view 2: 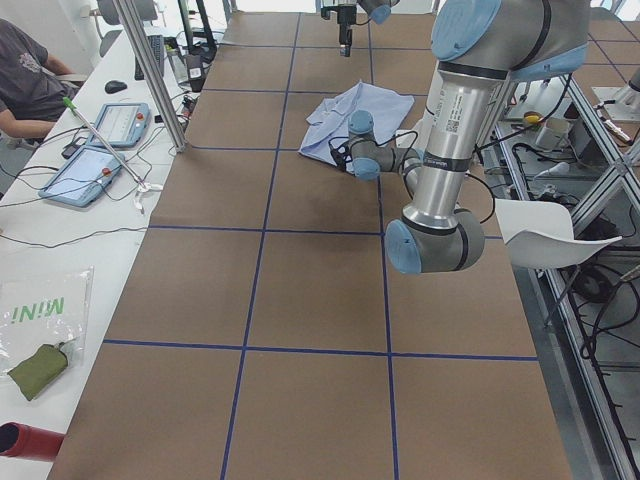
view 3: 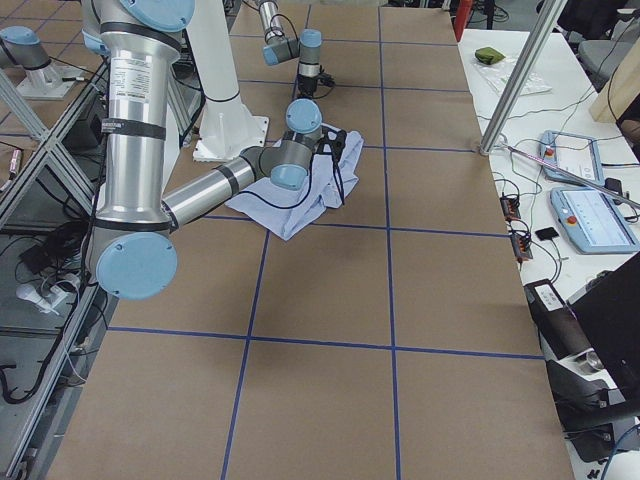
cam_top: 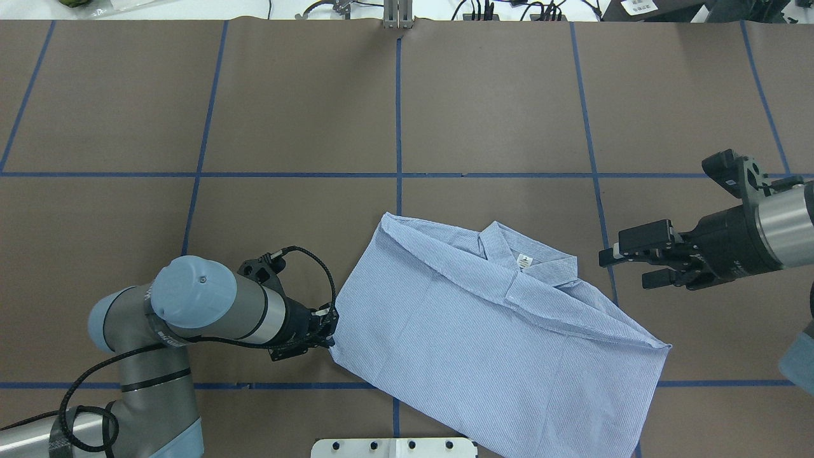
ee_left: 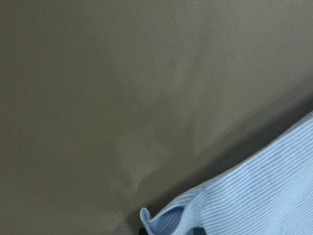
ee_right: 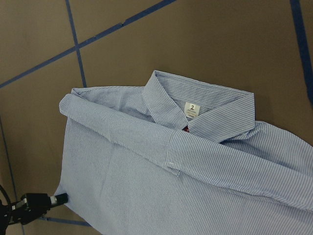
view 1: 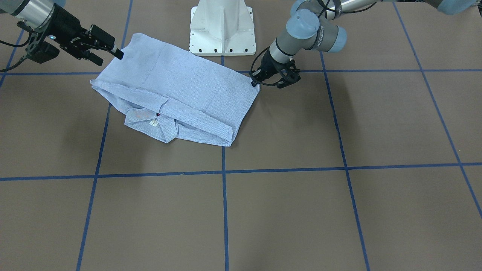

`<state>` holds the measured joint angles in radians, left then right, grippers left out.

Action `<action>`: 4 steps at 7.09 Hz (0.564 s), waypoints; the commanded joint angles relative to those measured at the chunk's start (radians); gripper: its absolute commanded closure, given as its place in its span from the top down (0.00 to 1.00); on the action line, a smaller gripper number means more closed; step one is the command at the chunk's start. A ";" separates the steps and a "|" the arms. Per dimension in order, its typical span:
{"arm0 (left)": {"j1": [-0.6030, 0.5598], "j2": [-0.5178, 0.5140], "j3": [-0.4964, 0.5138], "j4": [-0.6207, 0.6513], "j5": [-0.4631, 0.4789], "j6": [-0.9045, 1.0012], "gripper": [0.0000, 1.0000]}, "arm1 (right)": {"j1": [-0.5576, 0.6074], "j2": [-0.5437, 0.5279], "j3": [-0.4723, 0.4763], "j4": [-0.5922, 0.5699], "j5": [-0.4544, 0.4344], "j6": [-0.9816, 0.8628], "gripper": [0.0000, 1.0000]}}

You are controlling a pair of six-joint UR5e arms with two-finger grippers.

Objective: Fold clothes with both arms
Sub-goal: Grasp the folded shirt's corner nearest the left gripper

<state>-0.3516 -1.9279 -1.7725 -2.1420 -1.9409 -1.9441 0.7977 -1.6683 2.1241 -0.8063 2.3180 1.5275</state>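
Even, soft light casts faint shadows beside the shirt; the left wrist view is blurred, the others sharp.

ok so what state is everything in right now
shirt: folded, lying flat on the table, collar and neck label showing
left gripper: shut on the shirt's corner
right gripper: open, holding nothing, clear of the shirt
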 commanded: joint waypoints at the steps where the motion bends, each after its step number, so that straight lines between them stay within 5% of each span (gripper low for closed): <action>1: -0.022 0.000 -0.019 0.001 -0.007 0.001 0.00 | 0.018 -0.002 0.000 0.001 0.003 -0.001 1.00; 4: -0.203 -0.049 0.019 0.057 -0.010 0.069 0.00 | 0.057 0.002 0.000 0.001 0.004 -0.001 1.00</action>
<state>-0.4714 -1.9528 -1.7748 -2.1025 -1.9495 -1.9150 0.8405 -1.6678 2.1249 -0.8054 2.3222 1.5263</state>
